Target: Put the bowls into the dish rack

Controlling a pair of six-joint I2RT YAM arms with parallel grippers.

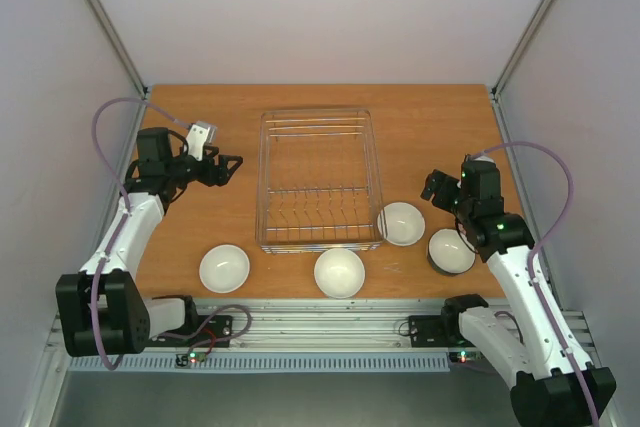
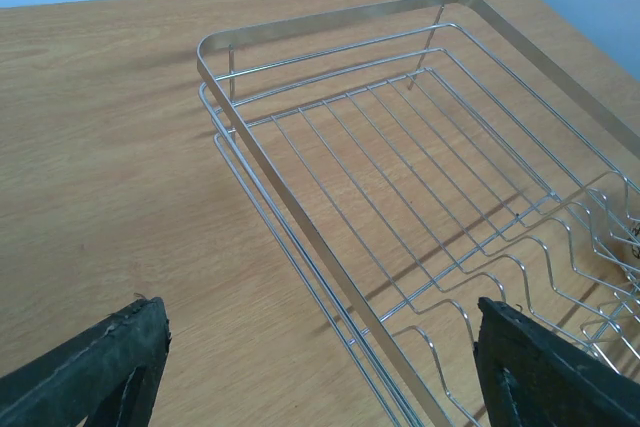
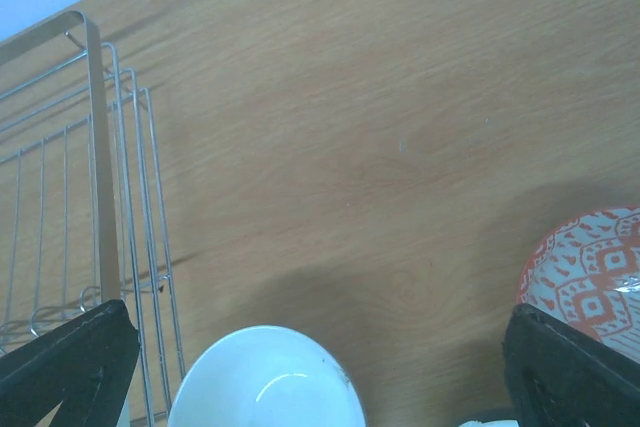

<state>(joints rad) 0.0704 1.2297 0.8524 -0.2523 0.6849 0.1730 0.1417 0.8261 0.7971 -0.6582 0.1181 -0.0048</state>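
With 4 bowls (image 1: pixel 401 223) sitting on the tabletop (image 1: pixel 200 117) along the near and right sides of the dish rack (image 1: pixel 316 113), the left gripper (image 1: pixel 232 169) and right gripper (image 1: pixel 430 187) are hovering beside it, jaws apart and holding nothing, so a shallow pinch could be letting a smooth rim slip.

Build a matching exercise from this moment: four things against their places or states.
Things: 1 dish rack; 2 left gripper; 3 right gripper; 4 leftmost bowl.
Places: a, left of the rack, fingers apart; b, between the two arms, no bowl inside; c, outside the rack, off its near left corner; d, right of the rack, fingers apart.
Pairs: 1-b; 2-a; 3-d; 4-c.
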